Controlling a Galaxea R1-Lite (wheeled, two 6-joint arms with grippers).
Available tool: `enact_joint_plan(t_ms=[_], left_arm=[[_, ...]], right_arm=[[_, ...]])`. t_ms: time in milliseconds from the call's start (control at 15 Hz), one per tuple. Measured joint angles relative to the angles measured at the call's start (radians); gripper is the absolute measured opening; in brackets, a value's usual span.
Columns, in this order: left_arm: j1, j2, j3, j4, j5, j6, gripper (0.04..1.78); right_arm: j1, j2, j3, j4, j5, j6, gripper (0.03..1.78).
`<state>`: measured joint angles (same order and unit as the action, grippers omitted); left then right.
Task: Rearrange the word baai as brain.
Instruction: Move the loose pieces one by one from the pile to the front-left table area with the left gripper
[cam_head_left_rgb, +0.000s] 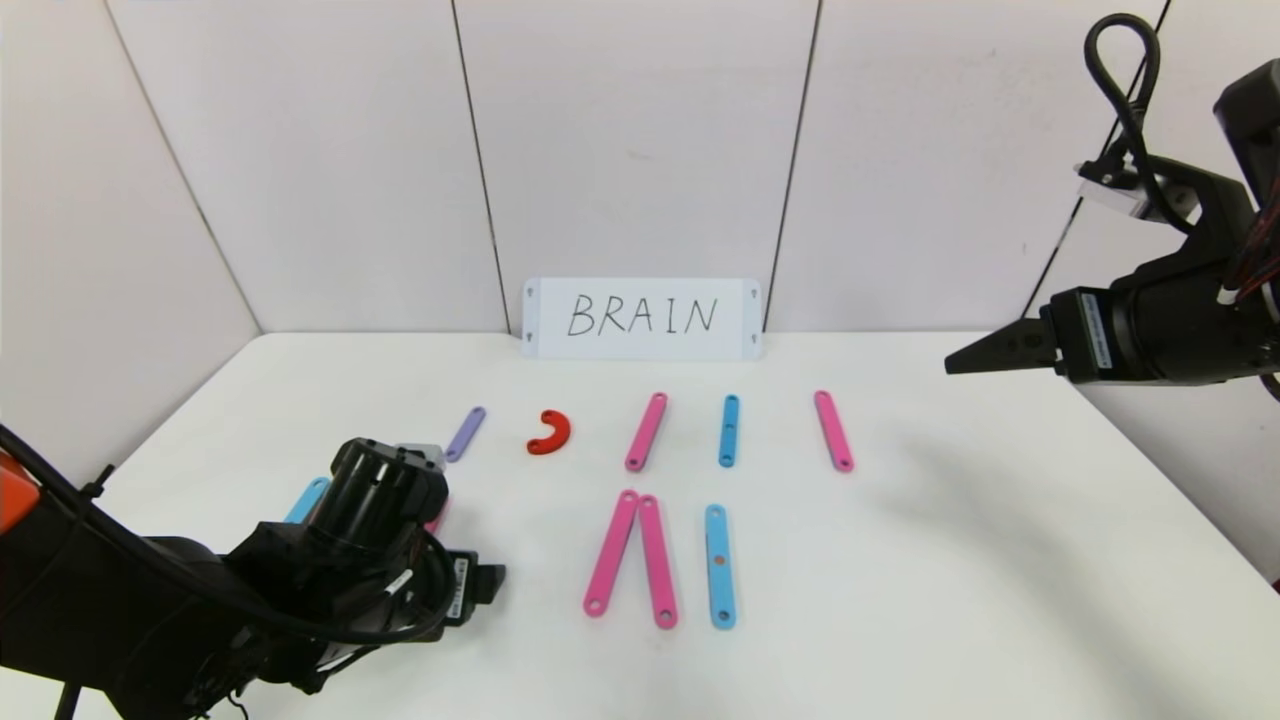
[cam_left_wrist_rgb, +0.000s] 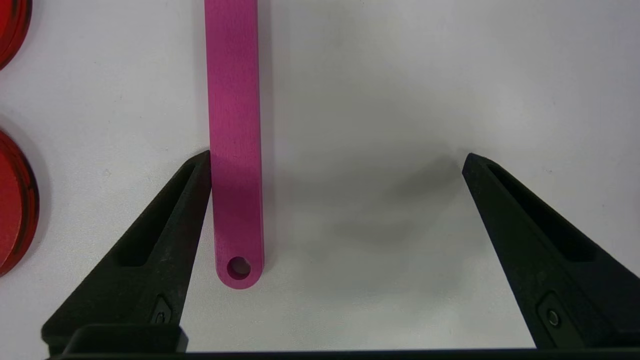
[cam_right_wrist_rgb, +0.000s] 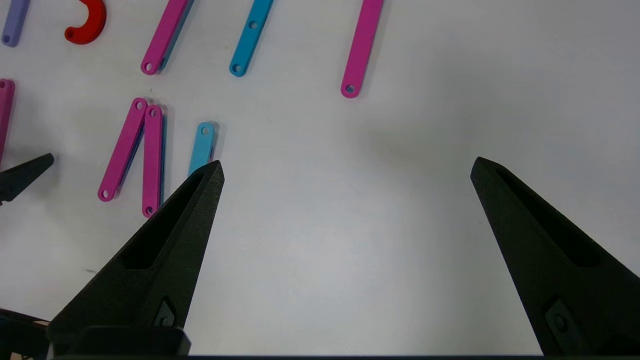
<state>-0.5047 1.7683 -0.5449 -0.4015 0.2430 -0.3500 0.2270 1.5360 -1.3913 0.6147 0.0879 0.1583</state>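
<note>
Head view showed a white counter (cam_head_left_rgb: 950, 560) with a white card (cam_head_left_rgb: 641, 318) reading BRAIN propped against the back wall. No containers stood on it, only flat letter pieces lying loose. The left claw (cam_left_wrist_rgb: 336, 160) hung low over the counter's left side, spread open, one finger (cam_left_wrist_rgb: 150, 250) touching the edge of a pink strip (cam_left_wrist_rgb: 235, 150); two red curves (cam_left_wrist_rgb: 12, 200) lay just beside it. The right claw (cam_right_wrist_rgb: 345, 167) hovered high on the right, wide open and holding nothing. In the near row lay two pink strips (cam_head_left_rgb: 632, 558) meeting at their far ends and a blue strip (cam_head_left_rgb: 719, 566). Behind them lay a pink strip (cam_head_left_rgb: 646, 431), a blue one (cam_head_left_rgb: 729, 430), another pink one (cam_head_left_rgb: 832, 430), a red curve (cam_head_left_rgb: 549, 432) and a short purple strip (cam_head_left_rgb: 464, 434).
</note>
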Motion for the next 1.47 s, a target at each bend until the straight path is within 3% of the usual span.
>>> enact_joint_plan(t_ms=[933,1200,1467], left_arm=[[-0.003,0.006,-0.005,-0.006,0.01,-0.029,1.72],[0.002,0.008,0.0,-0.111,0.013,-0.026,1.72],[0.03,0.013,-0.012,-0.115,0.015,-0.004,1.72]], right_arm=[[0.001,0.0,0.001,0.0,0.0,0.0,1.73],[0.001,0.0,0.001,0.0,0.0,-0.001,1.73],[0.001,0.0,0.001,0.0,0.0,-0.001,1.73]])
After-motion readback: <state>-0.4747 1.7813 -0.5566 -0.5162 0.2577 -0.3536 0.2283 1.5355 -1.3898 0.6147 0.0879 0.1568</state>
